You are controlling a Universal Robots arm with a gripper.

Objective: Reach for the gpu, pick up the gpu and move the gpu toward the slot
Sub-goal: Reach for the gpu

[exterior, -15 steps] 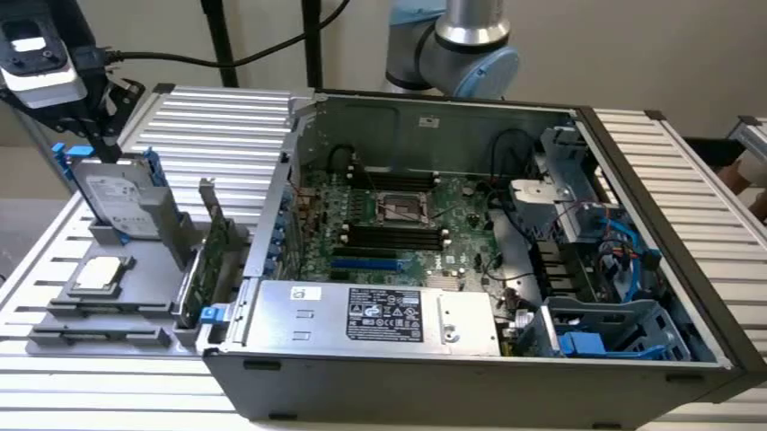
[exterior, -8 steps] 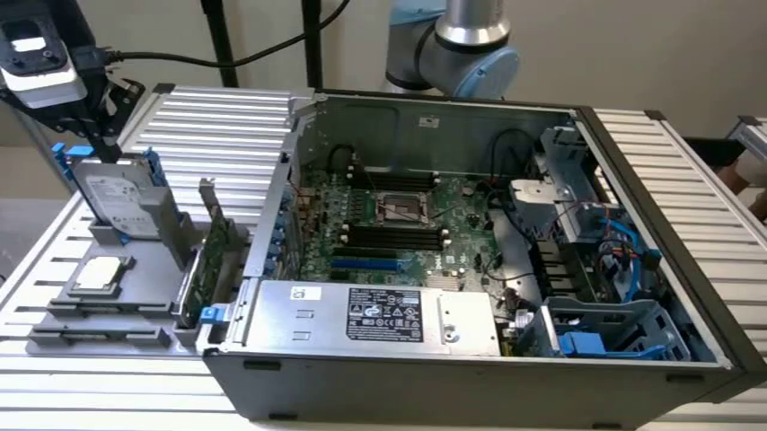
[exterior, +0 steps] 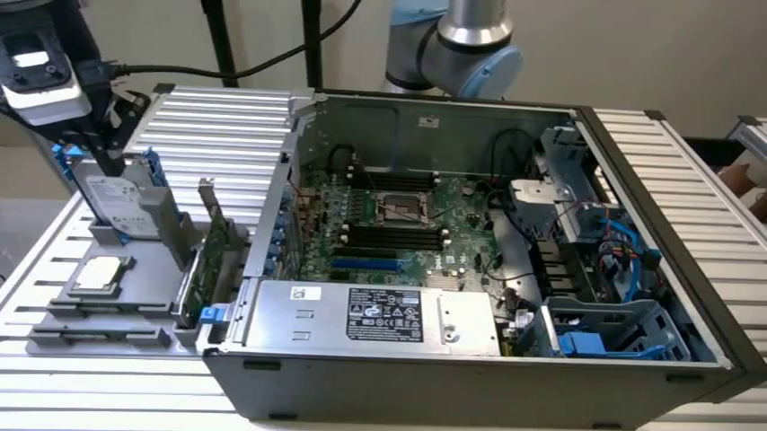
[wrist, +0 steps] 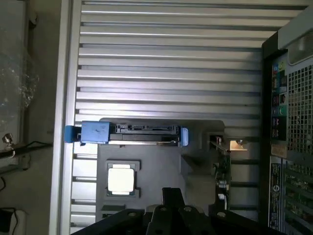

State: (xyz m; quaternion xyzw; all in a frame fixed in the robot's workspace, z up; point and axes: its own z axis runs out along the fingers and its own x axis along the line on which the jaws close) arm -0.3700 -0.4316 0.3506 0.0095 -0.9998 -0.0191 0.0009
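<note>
The arm (exterior: 462,49) shows a silver and blue joint high in the middle of the exterior view. Its tool (exterior: 106,148) hangs far to the exterior view's left, pointing down, holding nothing, with a black cable (exterior: 228,70) running off the wrist.

The gpu (exterior: 219,247), a thin green circuit card with a silver bracket at one end, stands upright on edge just beside the open computer case (exterior: 480,382), outside its wall.
</note>
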